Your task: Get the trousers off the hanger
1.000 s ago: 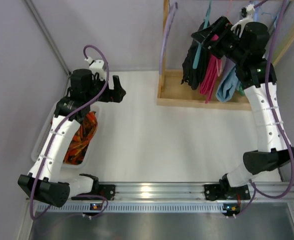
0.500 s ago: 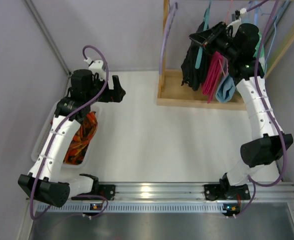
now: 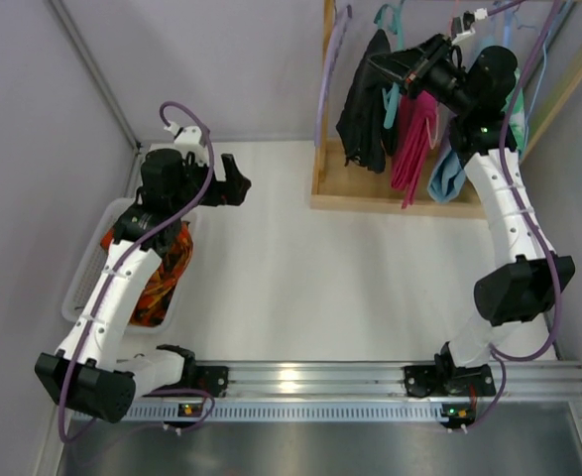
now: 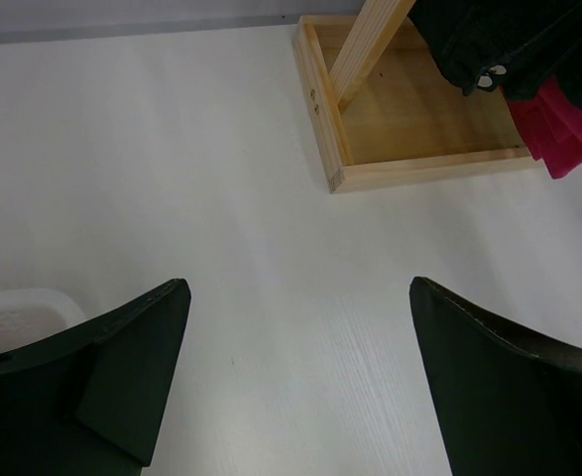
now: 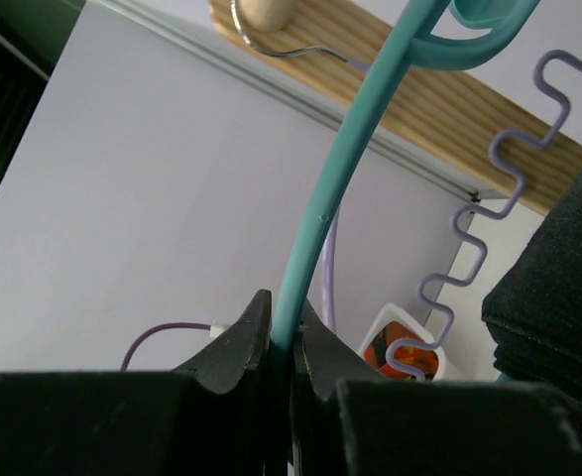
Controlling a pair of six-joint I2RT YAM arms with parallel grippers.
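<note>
The black trousers (image 3: 363,104) hang limp from the teal hanger (image 3: 390,97) above the left part of the wooden rack. My right gripper (image 3: 382,65) is shut on the hanger's thin teal arm (image 5: 322,213), which rises from between the pinched jaws of the right gripper (image 5: 283,332) to the hook by the wooden rail (image 5: 424,94). A fold of the trousers (image 5: 553,293) shows at the right edge. My left gripper (image 3: 235,182) hovers open over the bare table, well left of the rack. Nothing lies between the left gripper's (image 4: 297,290) fingers. The trousers' hem (image 4: 504,40) shows far ahead.
A magenta garment (image 3: 412,139) and a blue one (image 3: 449,171) hang beside the trousers over the wooden rack base (image 3: 370,201). A lilac wavy hanger (image 5: 469,248) hangs close by. A white basket (image 3: 82,288) with orange-black cloth (image 3: 164,268) sits under the left arm.
My right gripper closed on the teal hanger and carried it up and to the left, and the trousers swung left with it. The left arm shifted slightly over the basket.
</note>
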